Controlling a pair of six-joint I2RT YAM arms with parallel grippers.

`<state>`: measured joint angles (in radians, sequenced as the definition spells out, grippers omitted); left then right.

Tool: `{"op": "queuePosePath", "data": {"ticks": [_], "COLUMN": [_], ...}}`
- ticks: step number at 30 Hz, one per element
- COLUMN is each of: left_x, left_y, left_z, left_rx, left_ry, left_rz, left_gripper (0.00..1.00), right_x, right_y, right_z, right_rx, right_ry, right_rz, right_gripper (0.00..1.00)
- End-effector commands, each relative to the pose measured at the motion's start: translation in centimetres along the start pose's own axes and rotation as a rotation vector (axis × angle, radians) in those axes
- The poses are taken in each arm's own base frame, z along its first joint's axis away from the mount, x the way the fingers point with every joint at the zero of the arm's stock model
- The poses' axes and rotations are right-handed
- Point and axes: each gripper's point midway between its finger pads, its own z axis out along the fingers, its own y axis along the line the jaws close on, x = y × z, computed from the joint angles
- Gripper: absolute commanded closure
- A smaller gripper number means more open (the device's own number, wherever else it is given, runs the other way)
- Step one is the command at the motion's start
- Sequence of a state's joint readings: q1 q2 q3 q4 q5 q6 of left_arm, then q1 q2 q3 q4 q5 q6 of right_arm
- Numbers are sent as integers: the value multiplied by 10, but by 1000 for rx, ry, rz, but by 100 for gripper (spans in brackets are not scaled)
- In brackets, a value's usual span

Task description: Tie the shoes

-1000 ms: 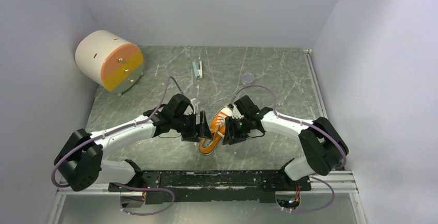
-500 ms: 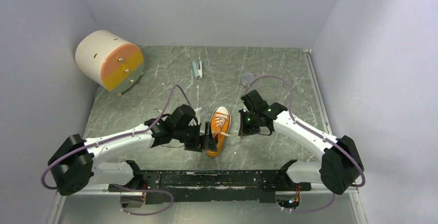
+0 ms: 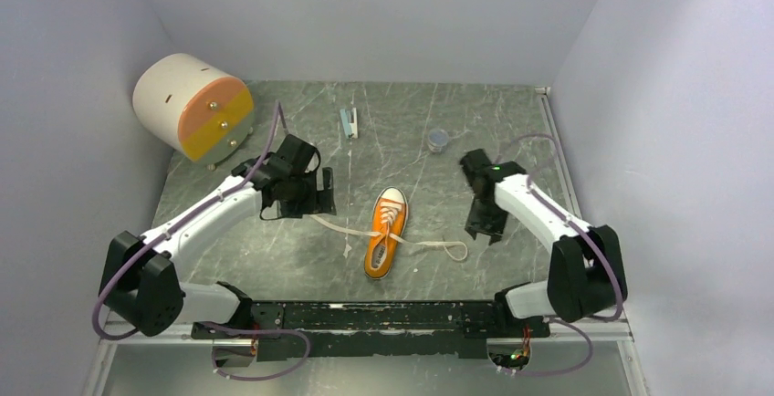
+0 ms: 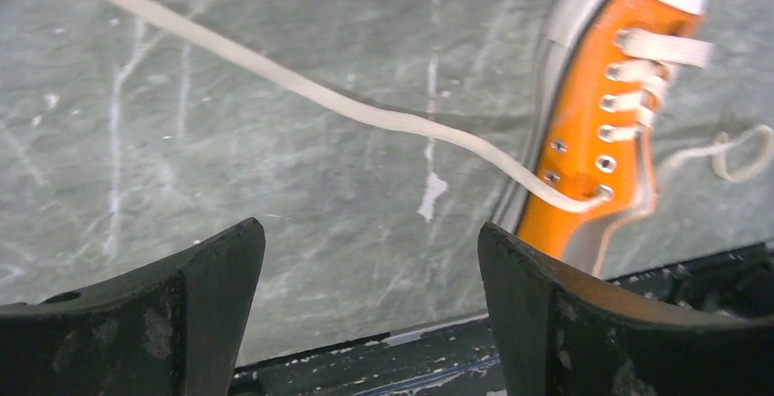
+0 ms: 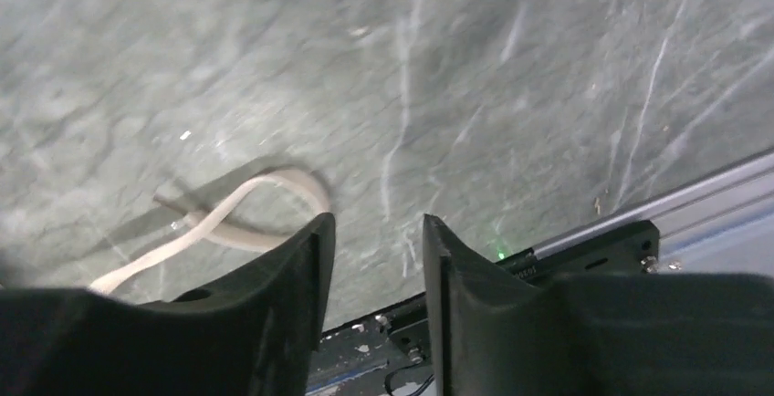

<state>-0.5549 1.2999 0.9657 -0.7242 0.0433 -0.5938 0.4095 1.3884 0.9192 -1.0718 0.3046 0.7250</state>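
Top external shows the orange shoe [image 3: 385, 234] sitting on its sole in the middle of the worktop [image 3: 274, 259], between the two arms and touched by neither. Its long axis runs near-to-far with a slight lean, the white toe cap pointing away from the arm bases and a little right, the heel nearest them. One lace [image 3: 336, 225] trails leftward toward the left hand [image 3: 319, 203], which is spread wide and empty. The other lace [image 3: 445, 248] curls into a loop short of the right hand [image 3: 484, 229], whose fingers are parted only slightly, with nothing between them. I see no bow, so I'd judge the tying barely begun. Done well, each hand would pinch its own lace near the free end and pull evenly, so the light shoe doesn't skid or twist.
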Motion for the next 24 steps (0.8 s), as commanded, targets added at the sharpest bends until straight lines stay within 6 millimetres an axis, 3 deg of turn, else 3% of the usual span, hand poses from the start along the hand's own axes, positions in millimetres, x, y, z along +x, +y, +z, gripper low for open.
{"op": "queuePosePath", "data": {"ticks": [1, 5, 7, 10, 15, 21, 24], "left_x": [-5, -8, -8, -3, 11, 30, 30], "left_y": [24, -2, -11, -14, -5, 2, -2], "left_z": [0, 7, 8, 11, 19, 32, 40], "left_rx": [-131, 14, 74, 106, 85, 61, 74], "left_ry": [13, 14, 19, 48, 99, 161, 161], "left_rz": [-27, 6, 42, 94, 103, 21, -11], "left_gripper": [9, 3, 3, 3, 3, 6, 7], "right_x": [-14, -21, -17, -2, 13, 36, 41], "right_y": [1, 21, 29, 38, 19, 17, 16], "right_z": [9, -9, -12, -5, 16, 35, 46], "right_rx": [-254, -451, -505, -560, -404, -369, -352], "right_ry": [73, 55, 78, 136, 178, 239, 249], "right_rz": [108, 62, 55, 38, 111, 169, 164], "right_gripper": [51, 30, 25, 27, 39, 40, 41]}}
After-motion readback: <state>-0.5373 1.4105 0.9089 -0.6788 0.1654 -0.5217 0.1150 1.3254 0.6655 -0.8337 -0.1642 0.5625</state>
